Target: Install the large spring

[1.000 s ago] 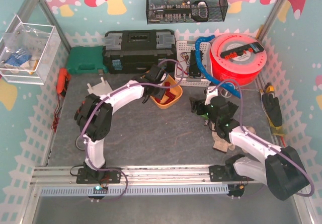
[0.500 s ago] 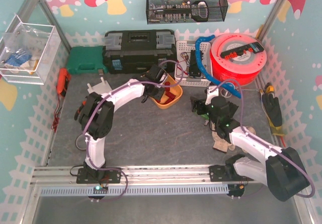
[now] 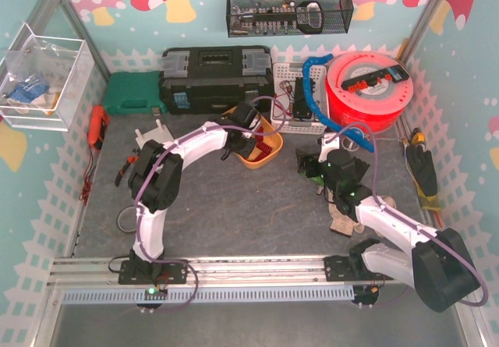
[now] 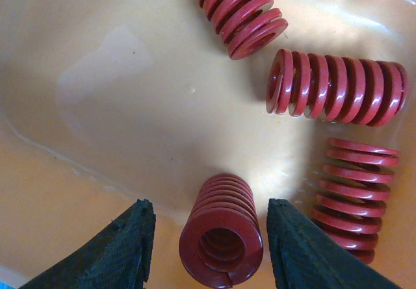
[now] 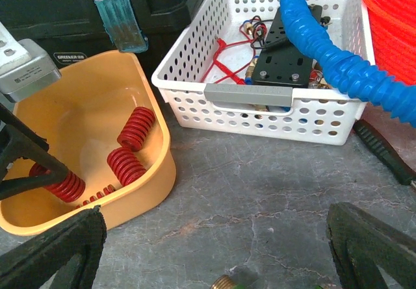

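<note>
Several red coil springs lie in a yellow bin [image 3: 248,158]. My left gripper [image 4: 209,206] reaches down into that bin, and one large red spring [image 4: 221,237] lies end-on between its black fingers [image 4: 133,243]. A narrow gap shows on each side of the coil, so the jaws are open around it without touching it. In the right wrist view the same bin [image 5: 140,191] shows three more springs [image 5: 135,128]. My right gripper [image 5: 214,237] hangs wide open over the grey table, to the right of the bin, with nothing between its fingers.
A white perforated basket [image 5: 260,107] with a blue hose [image 5: 325,55] stands behind the bin, beside a red cable reel [image 3: 368,90]. A black toolbox [image 3: 214,78] lines the back. A brass fitting [image 5: 224,282] lies just under my right gripper.
My left gripper has shifted a little further into the yellow bin and its jaws have narrowed around the spring. The right arm has not moved.
</note>
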You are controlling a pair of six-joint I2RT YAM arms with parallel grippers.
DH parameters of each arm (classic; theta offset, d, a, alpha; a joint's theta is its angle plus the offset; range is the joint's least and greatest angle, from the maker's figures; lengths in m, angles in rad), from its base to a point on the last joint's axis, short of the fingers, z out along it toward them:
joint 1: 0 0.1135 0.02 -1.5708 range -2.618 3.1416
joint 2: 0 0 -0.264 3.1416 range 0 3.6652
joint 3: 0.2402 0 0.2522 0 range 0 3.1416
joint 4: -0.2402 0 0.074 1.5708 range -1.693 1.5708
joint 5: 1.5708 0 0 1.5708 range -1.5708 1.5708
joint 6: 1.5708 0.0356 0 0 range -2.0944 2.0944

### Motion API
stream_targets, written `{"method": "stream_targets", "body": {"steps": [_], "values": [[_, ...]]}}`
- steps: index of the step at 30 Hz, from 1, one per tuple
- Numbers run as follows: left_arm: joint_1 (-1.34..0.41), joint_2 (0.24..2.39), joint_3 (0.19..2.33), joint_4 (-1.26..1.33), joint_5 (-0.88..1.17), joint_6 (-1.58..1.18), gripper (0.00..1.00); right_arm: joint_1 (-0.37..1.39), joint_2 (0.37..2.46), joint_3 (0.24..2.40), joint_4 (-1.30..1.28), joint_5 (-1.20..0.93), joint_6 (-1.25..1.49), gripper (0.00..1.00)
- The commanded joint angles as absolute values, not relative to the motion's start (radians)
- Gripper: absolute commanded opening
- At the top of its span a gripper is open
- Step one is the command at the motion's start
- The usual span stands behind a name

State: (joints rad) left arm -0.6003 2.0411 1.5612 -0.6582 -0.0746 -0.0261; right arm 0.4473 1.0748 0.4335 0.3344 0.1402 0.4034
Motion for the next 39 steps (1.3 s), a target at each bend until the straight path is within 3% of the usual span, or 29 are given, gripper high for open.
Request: {"method": "stream_targets", "body": {"steps": [1, 30, 39], "values": [[-0.595, 2.054, 1.588, -0.700, -0.072, -0.015, 0.50, 0.456, 1.062, 0.446, 0.331, 0.158, 0.391, 0.92], [-0.593, 2.146, 1.677, -0.779, -0.117, 0.097, 0.44, 0.458, 1.047, 0.446, 0.322, 0.177, 0.387, 0.92], [-0.591, 2.130, 1.714, -0.778, -0.111, 0.097, 0.30, 0.459, 1.049, 0.447, 0.320, 0.184, 0.385, 0.92]]}}
